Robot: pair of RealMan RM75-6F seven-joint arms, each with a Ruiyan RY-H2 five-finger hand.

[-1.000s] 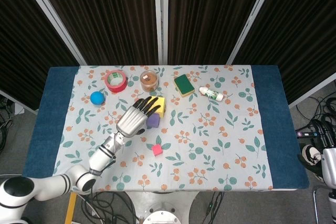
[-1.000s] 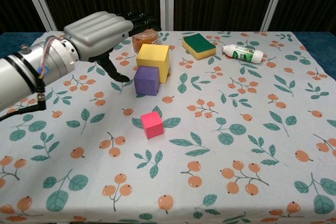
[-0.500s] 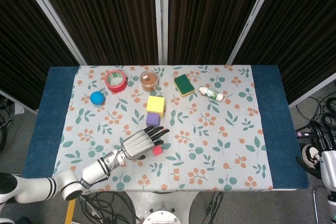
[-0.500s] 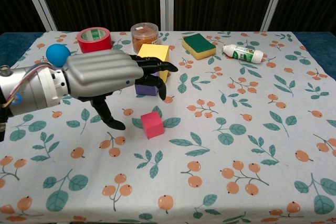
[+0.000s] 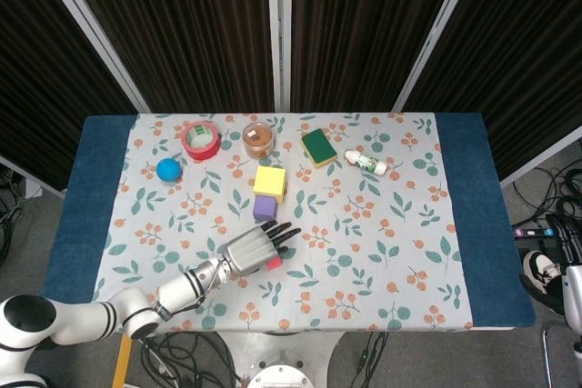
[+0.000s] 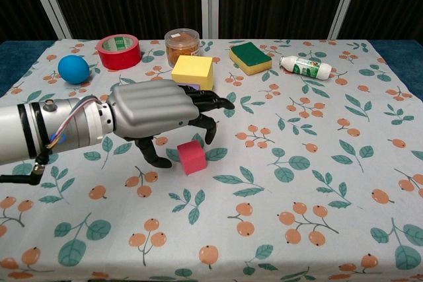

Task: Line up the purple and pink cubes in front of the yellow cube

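Dark fingers (image 6: 210, 100) over pink cube (image 6: 192, 158)

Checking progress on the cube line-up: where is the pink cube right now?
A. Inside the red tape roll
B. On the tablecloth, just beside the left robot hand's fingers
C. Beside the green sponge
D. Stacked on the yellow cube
B: the pink cube sits on the tablecloth, with the left robot hand spread just over and beside it.
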